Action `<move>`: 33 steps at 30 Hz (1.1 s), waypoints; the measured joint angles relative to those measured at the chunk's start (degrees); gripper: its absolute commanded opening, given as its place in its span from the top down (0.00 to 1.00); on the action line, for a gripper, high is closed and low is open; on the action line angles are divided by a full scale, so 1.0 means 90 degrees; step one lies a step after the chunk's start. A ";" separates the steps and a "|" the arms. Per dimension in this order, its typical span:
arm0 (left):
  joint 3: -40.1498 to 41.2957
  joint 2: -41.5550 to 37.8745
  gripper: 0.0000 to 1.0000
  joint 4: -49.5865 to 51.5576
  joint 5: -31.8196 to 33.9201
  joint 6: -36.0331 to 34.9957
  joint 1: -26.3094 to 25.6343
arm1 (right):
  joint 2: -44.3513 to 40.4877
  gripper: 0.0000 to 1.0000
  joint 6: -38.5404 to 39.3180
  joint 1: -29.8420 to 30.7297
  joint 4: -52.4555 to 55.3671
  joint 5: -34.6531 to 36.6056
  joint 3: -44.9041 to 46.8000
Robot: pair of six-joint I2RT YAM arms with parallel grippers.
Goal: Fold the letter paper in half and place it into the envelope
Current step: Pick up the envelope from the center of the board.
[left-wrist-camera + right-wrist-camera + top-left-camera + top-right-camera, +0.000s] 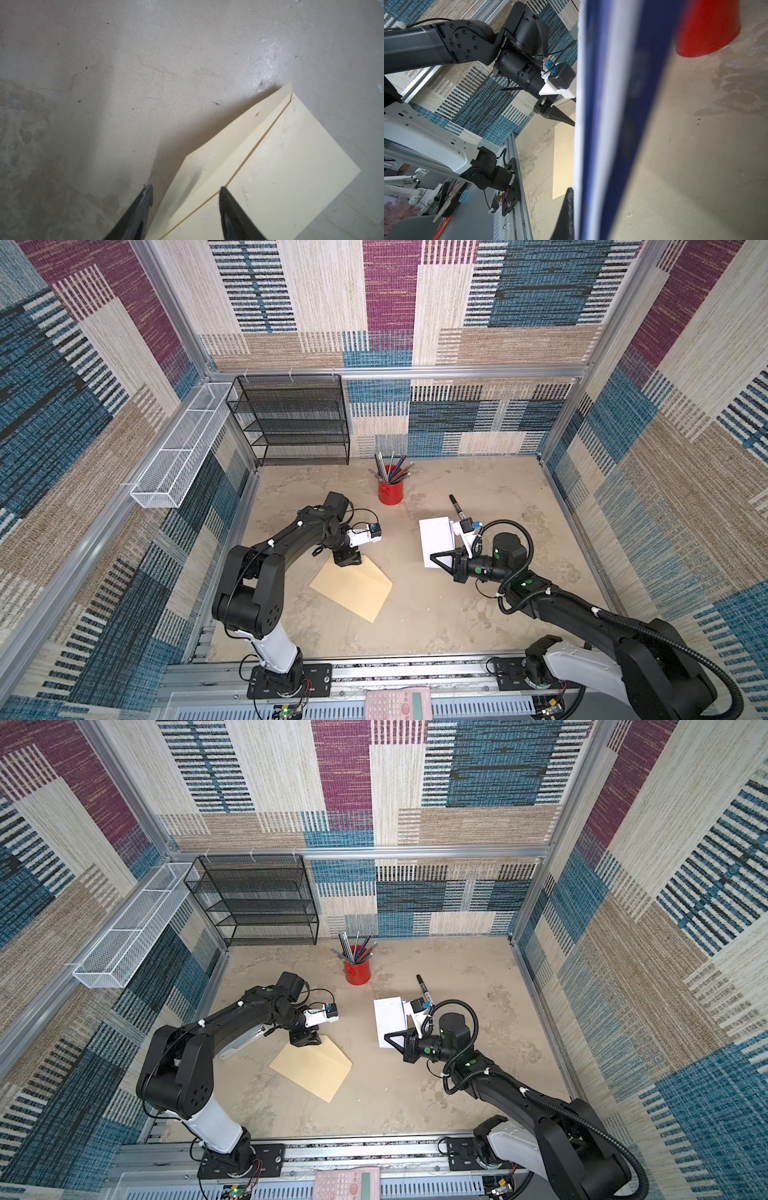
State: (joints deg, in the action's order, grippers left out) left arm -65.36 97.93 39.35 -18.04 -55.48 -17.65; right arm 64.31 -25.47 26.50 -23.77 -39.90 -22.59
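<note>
Tan envelope (353,593) flat on the surface (457,614) in both top views; left fingers (347,559) over its far corner, right fingers (442,560) pinching the folded letter paper (434,537), well apart from it.
Left wrist: fingers spread, straddling the flap (228,145) (mouth not visibly open).
Right wrist: letter paper clamped edge-on, upright.
Judgement: close on the flap alone, lift, then feed folded edge first.

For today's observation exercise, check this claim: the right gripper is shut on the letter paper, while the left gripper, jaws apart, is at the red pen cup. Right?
The left gripper's place is wrong. The right gripper is shut on the letter paper, while the left gripper, jaws apart, is at the envelope, by its flap, as the left wrist view shows.
</note>
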 measured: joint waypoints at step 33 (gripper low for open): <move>-0.0488 0.0697 0.82 0.0617 -0.0231 -0.0160 -0.0070 | 0.0083 1.00 0.0049 -0.0024 0.0027 0.0002 -0.0073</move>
State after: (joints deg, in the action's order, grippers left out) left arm -69.76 104.20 44.91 -20.12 -56.93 -18.28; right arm 65.06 -25.04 26.28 -23.53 -39.88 -23.24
